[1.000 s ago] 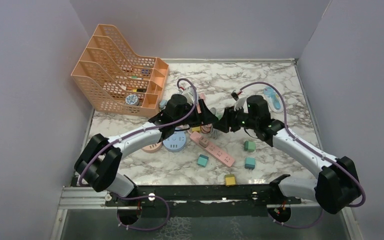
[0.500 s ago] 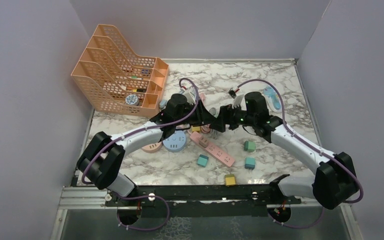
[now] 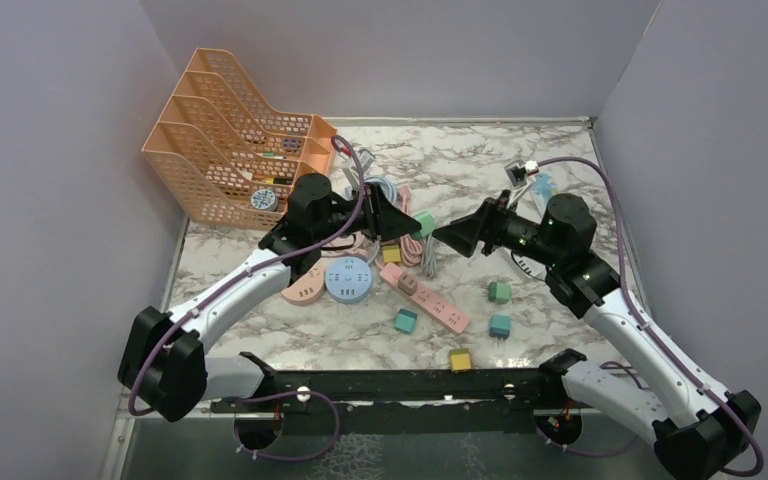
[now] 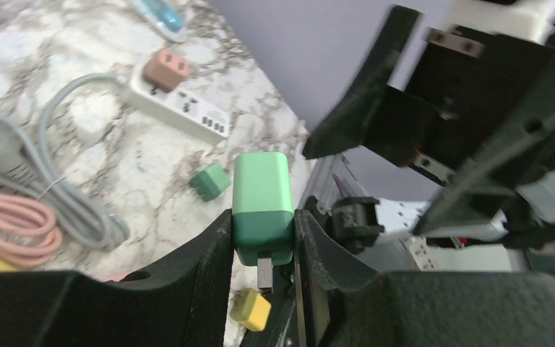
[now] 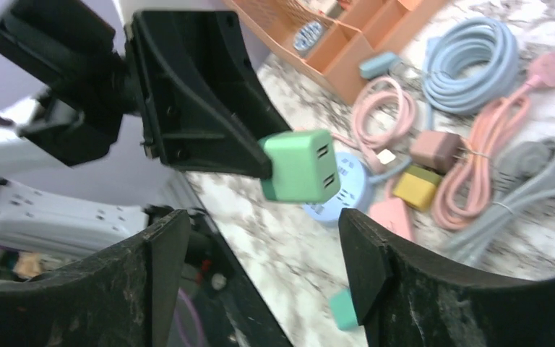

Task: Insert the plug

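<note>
My left gripper (image 3: 407,222) is shut on a green plug (image 3: 423,223) and holds it above the table. In the left wrist view the plug (image 4: 261,206) sits between the fingers (image 4: 209,275), its metal prong pointing down toward the camera. My right gripper (image 3: 457,233) is open and empty, a short gap to the right of the plug. In the right wrist view the plug (image 5: 300,166) shows at the tip of the left gripper, beyond my right gripper's spread fingers (image 5: 365,260). A pink power strip (image 3: 425,297) and a round blue socket (image 3: 348,279) lie below.
An orange file rack (image 3: 230,140) stands at the back left. Coiled cables (image 3: 400,200) lie behind the grippers. A white power strip (image 4: 181,108) carries a pinkish plug. Loose teal (image 3: 406,320), green (image 3: 500,292) and yellow (image 3: 460,360) plugs lie near the front.
The two grippers were together at the middle; they are still close together. The right arm has risen, open. The left has risen with the green plug.
</note>
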Robot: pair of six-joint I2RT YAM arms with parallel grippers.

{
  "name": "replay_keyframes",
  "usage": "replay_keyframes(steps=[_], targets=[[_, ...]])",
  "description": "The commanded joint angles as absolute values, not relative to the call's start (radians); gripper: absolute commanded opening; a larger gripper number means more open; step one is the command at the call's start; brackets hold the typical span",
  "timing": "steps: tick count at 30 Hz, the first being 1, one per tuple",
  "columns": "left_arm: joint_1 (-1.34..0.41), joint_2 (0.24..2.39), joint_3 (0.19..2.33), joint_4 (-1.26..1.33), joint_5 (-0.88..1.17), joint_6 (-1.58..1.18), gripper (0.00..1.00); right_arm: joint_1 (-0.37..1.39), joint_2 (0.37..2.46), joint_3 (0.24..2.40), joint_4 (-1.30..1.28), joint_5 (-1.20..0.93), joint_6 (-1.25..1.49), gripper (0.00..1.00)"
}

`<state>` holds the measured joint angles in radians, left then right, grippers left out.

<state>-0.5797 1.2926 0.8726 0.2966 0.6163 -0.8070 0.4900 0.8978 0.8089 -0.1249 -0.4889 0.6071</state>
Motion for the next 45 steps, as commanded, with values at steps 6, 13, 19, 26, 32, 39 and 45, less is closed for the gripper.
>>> replay_keyframes(steps=[6,13,19,26,32,39,45], targets=[[-0.582,1.168,1.019,0.293,0.856,-0.778,0.08,0.494,0.955,0.958,-0.031,-0.636,0.757,0.66],[-0.581,1.153,1.056,0.293,0.904,-0.792,0.08,0.494,1.003,0.955,0.179,-0.881,0.808,0.42],[-0.581,1.143,1.067,0.297,0.920,-0.800,0.09,0.493,1.025,0.944,0.216,-0.943,0.825,0.38],[-0.581,1.136,1.062,0.304,0.923,-0.802,0.08,0.494,1.063,0.939,0.218,-0.983,0.840,0.44],[-0.581,1.131,1.049,0.305,0.919,-0.801,0.10,0.493,1.079,0.936,0.249,-0.991,0.842,0.32],[-0.581,1.112,1.014,0.269,0.869,-0.787,0.34,0.494,1.097,0.942,0.189,-0.962,0.739,0.01],[-0.581,1.078,1.027,0.025,0.634,-0.638,0.68,0.494,1.113,0.974,-0.023,-0.863,0.496,0.01]])
